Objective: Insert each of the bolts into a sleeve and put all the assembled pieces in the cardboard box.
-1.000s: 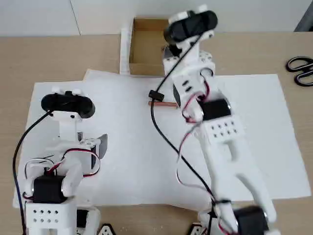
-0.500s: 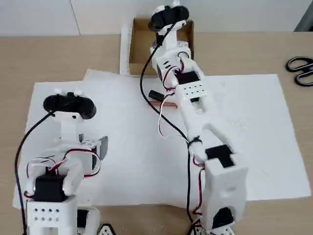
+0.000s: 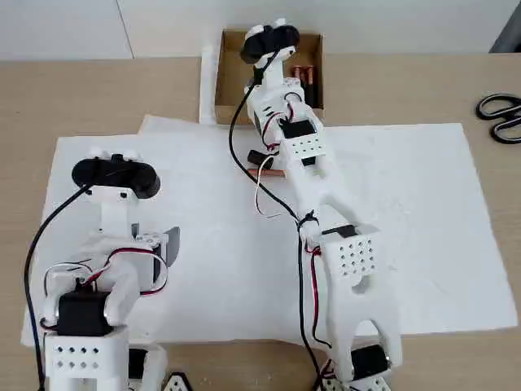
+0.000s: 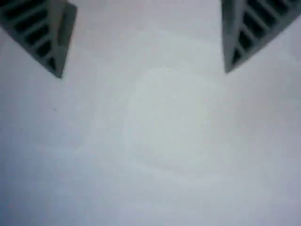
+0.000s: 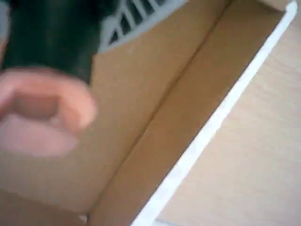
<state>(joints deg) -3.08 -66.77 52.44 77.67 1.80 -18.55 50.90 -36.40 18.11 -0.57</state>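
Note:
The cardboard box [image 3: 232, 81] stands at the table's far edge, and copper-coloured pieces [image 3: 302, 77] lie against its right wall. My right arm stretches out over the box. In the right wrist view my right gripper [image 5: 89, 44] is shut on a piece with a black part [image 5: 47, 33] and a copper end [image 5: 42, 113], held above the box floor [image 5: 155, 103]. A copper bolt [image 3: 275, 173] with a black sleeve [image 3: 257, 157] beside it lies on the white sheet [image 3: 423, 212], just in front of the box. My left gripper [image 4: 141, 70] hovers open over the bare sheet, also at the left [image 3: 160, 243].
Black scissors [image 3: 501, 114] lie on the wood at the far right edge. A white flap [image 3: 207, 81] sticks up along the box's left side. The sheet's right half is bare. The right arm's black cable [image 3: 244, 163] loops over the sleeve area.
My right arm has swung left and farther out over the box, uncovering the copper pieces at its right wall. The left arm has stayed put.

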